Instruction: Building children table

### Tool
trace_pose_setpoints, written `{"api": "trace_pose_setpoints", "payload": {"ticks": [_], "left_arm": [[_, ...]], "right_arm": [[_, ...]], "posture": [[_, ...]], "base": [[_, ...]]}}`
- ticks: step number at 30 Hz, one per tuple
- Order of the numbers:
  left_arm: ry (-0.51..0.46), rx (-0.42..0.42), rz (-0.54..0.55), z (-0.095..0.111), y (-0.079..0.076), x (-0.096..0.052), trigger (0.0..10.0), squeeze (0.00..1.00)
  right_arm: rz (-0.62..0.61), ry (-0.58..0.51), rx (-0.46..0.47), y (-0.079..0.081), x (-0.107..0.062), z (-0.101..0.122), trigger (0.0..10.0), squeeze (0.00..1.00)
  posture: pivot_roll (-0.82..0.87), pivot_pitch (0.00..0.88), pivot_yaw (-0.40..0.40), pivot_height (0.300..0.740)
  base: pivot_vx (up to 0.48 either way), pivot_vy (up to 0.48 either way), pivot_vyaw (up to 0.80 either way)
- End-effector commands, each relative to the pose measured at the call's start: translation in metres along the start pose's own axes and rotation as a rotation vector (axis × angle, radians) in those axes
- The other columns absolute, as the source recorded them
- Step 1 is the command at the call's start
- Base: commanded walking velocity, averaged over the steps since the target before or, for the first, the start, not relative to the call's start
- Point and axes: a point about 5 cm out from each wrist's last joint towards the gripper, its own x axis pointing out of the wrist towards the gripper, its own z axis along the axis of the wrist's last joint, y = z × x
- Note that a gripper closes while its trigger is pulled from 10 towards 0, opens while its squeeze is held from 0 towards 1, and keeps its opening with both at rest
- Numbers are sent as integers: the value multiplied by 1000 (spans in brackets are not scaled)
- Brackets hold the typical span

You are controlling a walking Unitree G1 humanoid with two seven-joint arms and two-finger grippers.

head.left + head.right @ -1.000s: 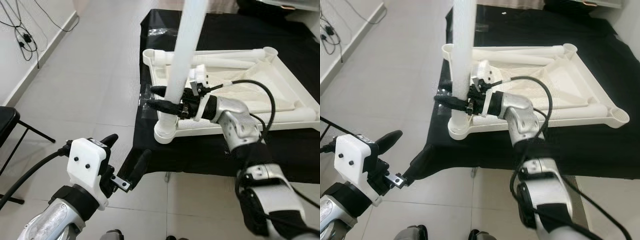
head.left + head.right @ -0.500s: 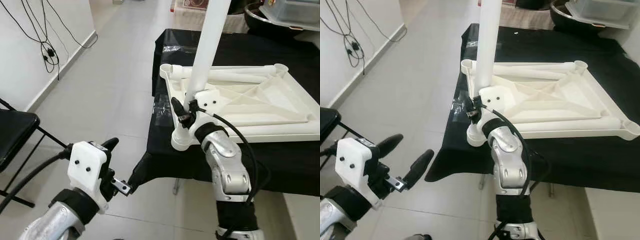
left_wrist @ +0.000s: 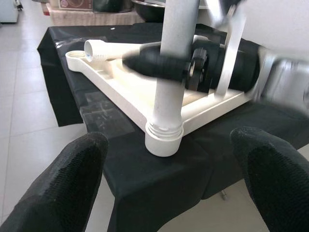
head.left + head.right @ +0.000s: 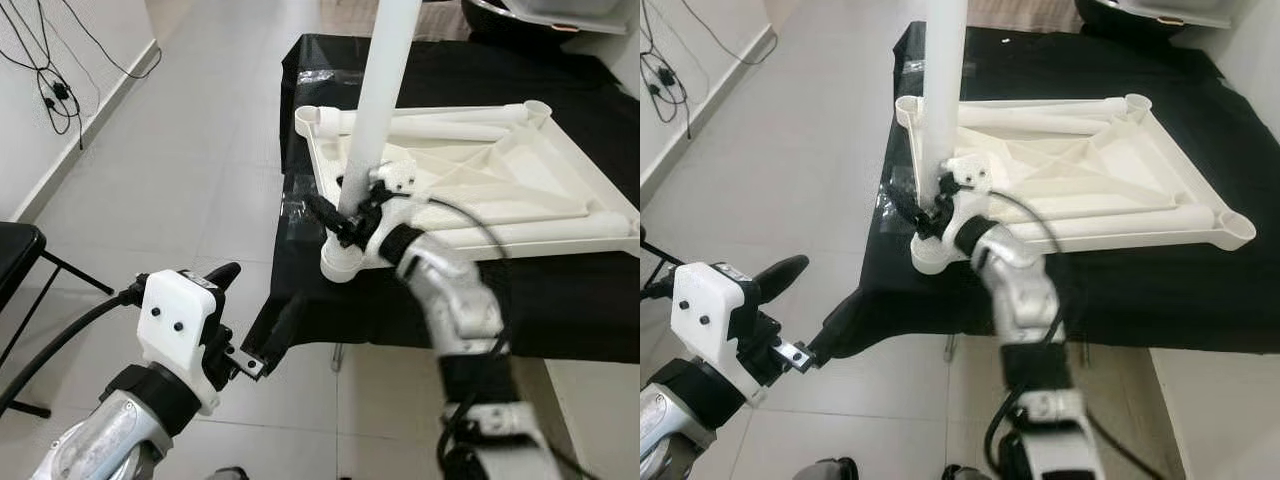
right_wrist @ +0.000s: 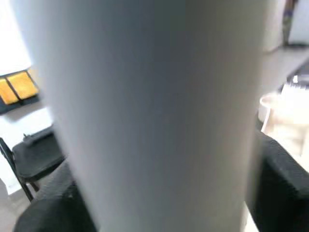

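The white children's table top (image 4: 560, 225) lies upside down on a black cloth (image 4: 600, 300). A white table leg (image 4: 375, 110) stands upright in the near-left corner socket (image 3: 164, 140). My right gripper (image 4: 340, 215) is open around the leg just above that socket. In the right wrist view the leg (image 5: 159, 116) sits between the black fingers (image 5: 285, 183). My left gripper (image 4: 255, 300) is open and holds nothing. It hovers over the floor, short of the table's corner. In the left wrist view the leg (image 3: 173, 72) stands straight ahead between the left fingertips (image 3: 72, 179).
A second white leg (image 4: 440, 125) lies along the far side of the frame. A black chair (image 4: 15, 250) stands at the left, and cables (image 4: 45, 70) hang on the wall. Tiled floor (image 4: 200, 150) stretches left of the table. A tub (image 4: 540, 10) sits at the back.
The camera has shifted. My right forearm has swung round the leg while its gripper stayed around it near the socket. The leg stays upright and the left gripper stays open.
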Motion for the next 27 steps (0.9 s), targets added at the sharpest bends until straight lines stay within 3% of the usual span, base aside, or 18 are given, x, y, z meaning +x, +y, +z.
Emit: {"api": "trace_pose_setpoints", "payload": {"ticks": [1,4,5,6,8,13,14,15,16,17,18,27], "left_arm": [[12,-22,-14,-2,-4,-1,10000,0],[12,-22,-14,-2,-4,0,10000,0],[11,-23,-14,-2,-5,0,10000,0],[10,-25,-14,-2,-5,0,10000,0],[9,-27,-14,-2,-6,-1,10000,0],[10,-31,-1,-3,-6,-2,10000,0],[11,-31,2,-4,-6,-3,10000,0],[11,-31,2,-4,-6,-3,10000,0],[12,-32,4,-4,-6,-3,10000,0],[12,-32,4,-4,-6,-3,10000,0],[14,-34,6,-4,-6,-3,10000,0],[21,-38,12,-5,-6,-4,10000,0]], "right_arm": [[101,5,11,0,0,-3,10000,1000],[198,26,-23,-3,1,0,10000,980],[298,45,-43,-6,3,4,10000,0],[393,65,-44,-9,4,7,10000,0],[463,87,-42,-14,6,10,10000,0],[571,118,-41,-22,15,20,10000,0],[599,114,-25,-24,18,24,9059,0],[599,114,-25,-24,18,24,9059,0],[623,112,-9,-24,18,27,7882,0],[623,112,-9,-24,18,27,7882,0],[646,117,-1,-25,18,29,0,0],[730,136,-4,-33,14,35,0,0]], "posture": [[232,223,-93,740],[239,231,-96,740],[239,232,-97,740],[248,243,-103,740],[258,254,-110,740],[274,275,-120,740],[280,284,-124,740],[280,284,-124,740],[283,290,-124,740],[283,290,-124,740],[283,292,-125,740],[277,286,-117,740]], "base": [[0,0,0],[0,0,0],[0,0,0],[0,0,0],[0,0,0],[0,0,0],[0,0,0],[0,0,0],[0,0,0],[0,0,0],[0,0,0],[0,0,0]]}}
